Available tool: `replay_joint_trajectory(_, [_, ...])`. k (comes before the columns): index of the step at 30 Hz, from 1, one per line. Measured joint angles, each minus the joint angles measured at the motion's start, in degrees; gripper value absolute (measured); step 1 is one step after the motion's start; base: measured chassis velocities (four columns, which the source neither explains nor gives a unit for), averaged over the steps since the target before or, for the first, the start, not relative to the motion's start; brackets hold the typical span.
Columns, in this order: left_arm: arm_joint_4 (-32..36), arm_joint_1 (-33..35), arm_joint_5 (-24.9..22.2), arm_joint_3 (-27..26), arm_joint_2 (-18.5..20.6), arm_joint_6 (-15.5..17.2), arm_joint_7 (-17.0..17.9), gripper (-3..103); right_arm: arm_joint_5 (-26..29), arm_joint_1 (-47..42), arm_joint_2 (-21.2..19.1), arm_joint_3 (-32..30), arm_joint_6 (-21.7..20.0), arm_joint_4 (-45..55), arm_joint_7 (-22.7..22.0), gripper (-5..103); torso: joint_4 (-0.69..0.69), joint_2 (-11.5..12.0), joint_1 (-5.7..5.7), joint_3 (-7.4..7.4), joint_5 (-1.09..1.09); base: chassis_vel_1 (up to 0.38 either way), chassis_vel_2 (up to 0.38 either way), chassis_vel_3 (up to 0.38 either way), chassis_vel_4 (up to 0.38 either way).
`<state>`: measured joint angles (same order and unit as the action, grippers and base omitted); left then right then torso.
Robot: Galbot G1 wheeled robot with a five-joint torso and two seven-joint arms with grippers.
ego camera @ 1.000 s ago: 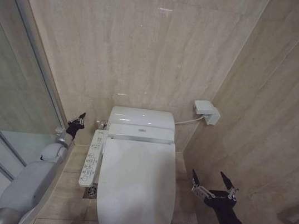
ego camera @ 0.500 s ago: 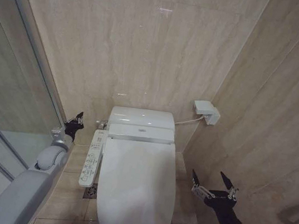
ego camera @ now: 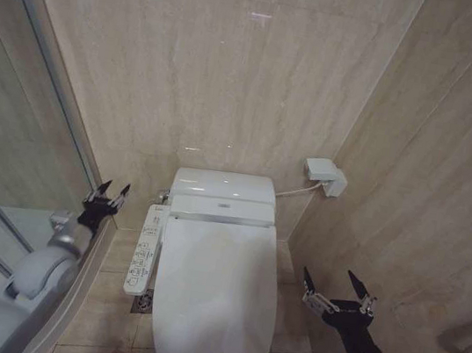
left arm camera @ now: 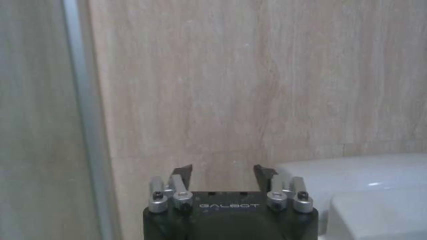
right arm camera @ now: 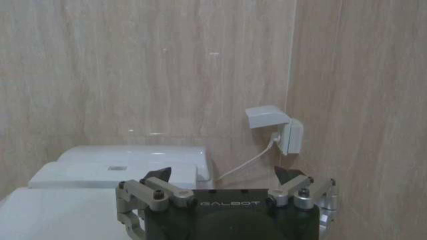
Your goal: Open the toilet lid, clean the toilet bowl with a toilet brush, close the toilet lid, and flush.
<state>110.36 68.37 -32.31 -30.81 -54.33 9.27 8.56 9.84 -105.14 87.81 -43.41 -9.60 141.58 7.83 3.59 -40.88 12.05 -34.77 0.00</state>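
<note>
Toilet lid [ego camera: 217,293] down, untouched. Left gripper [ego camera: 107,195] and right gripper [ego camera: 337,289] flank it, left jaws partly open, right jaws spread wide, empty; likely staged to lift it.

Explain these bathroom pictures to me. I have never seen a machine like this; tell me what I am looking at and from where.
This is a wheeled robot with two arms. One picture looks down from its head; the other two come from cameras on its wrists. The closed toilet lid sits in the middle, a button panel along its side. The left end effector is raised beside the panel, near the glass shower wall, its fingers open and empty. The right end effector hovers on the other side of the toilet, also open and empty. A white wall box with a cable is mounted behind.
</note>
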Motion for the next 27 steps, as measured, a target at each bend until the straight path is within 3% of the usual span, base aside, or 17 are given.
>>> replay_joint_trajectory(5, [5.75, 7.66, 0.14, -4.69, -0.74, -0.31, 0.58, 59, 0.0, 0.0, 0.0, 0.0, 0.0, 0.0, 0.0, 100, 0.0, 0.0, 0.0, 0.0, 0.0, 0.0, 0.0, 0.0, 0.0])
replay_joint_trajectory(6, [7.13, 9.29, 0.48, -5.71, -1.4, -0.61, 0.68, 86, 0.0, 0.0, 0.0, 0.0, 0.0, 0.0, 0.0, 100, 0.01, 0.0, 0.0, 0.0, 0.01, 0.0, 0.0, 0.0, 0.0])
replay_joint_trajectory(12, [11.46, 13.93, 2.39, -8.43, -5.21, -1.38, 0.95, 86, 0.0, 0.0, 0.0, 0.0, 0.0, 0.0, 0.0, 100, 0.01, 0.0, 0.0, 0.0, 0.01, 0.0, 0.0, 0.0, 0.0])
replay_joint_trajectory(13, [12.44, 14.94, 2.84, -8.89, -6.36, -1.52, 0.95, 100, 0.0, 0.0, 0.0, 0.0, 0.0, 0.0, 0.0, 100, 0.02, 0.0, 0.0, 0.0, 0.0, 0.0, 0.0, 0.0, 0.0])
replay_joint_trajectory(25, [20.11, 24.35, 5.41, -13.19, -12.96, -2.13, -0.18, 100, 0.0, 0.0, 0.0, 0.0, 0.0, 0.0, 0.0, 100, 0.0, 0.01, 0.0, 0.0, 0.01, 0.0, 0.0, 0.0, 0.0])
replay_joint_trajectory(27, [20.79, 25.65, 6.76, -13.94, -13.74, -4.26, -1.03, 100, 0.0, 0.0, 0.0, 0.0, 0.0, 0.0, 0.0, 100, 0.02, 0.01, 0.01, 0.0, 0.02, 0.0, 0.0, 0.0, 0.0])
